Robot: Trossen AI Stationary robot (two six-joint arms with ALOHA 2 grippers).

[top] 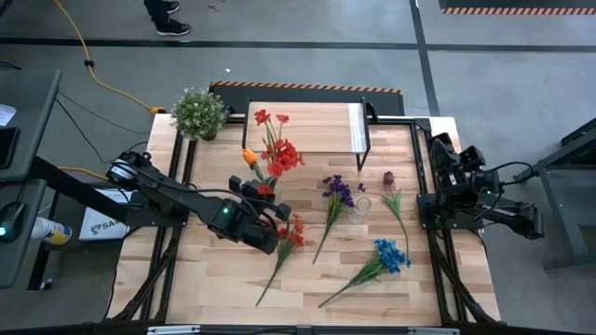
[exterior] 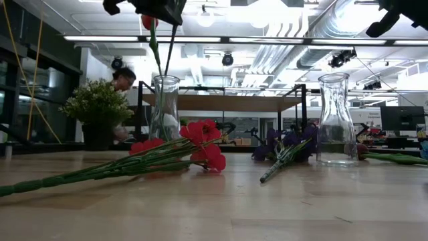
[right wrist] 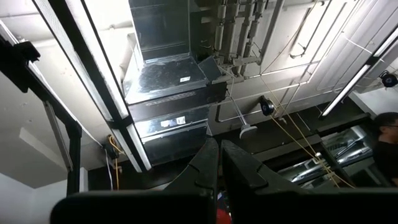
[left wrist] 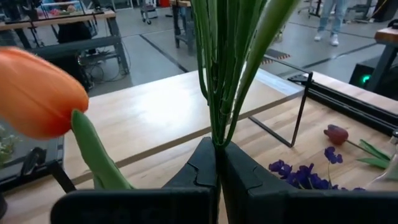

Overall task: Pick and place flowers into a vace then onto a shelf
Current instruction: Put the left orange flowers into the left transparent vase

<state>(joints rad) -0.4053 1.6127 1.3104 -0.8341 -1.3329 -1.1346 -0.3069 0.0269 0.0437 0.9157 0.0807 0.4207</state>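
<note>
From above, we see our left gripper [top: 264,207] out over the middle of the table, fingers pressed together on a red flower stem [top: 272,158] that stands upright in the gripper, its blooms up above the fingers; an orange tulip [top: 249,157] sits just beside the gripper, a second red flower [top: 284,244] lies on the table close on its near side, and the purple bunch [top: 337,191], a small vase [top: 361,206], the dark rosebud [top: 388,176] and the blue bunch [top: 389,254] lie off toward the right arm. Our right gripper [top: 438,149] waits at the table's right edge, shut and empty. From table height, the left gripper [exterior: 160,8] hangs directly above a glass vase [exterior: 165,107], the stem dropping from it into the neck, so we judge the placing step is in hand. A second, empty vase [exterior: 334,119] stands well apart. At the left wrist, the fingers [left wrist: 202,168] pinch a bundle of green stems [left wrist: 221,68], the tulip [left wrist: 37,93] close beside. The right wrist sees only the ceiling. Next, we think, the stem should go deeper before we let go.
</note>
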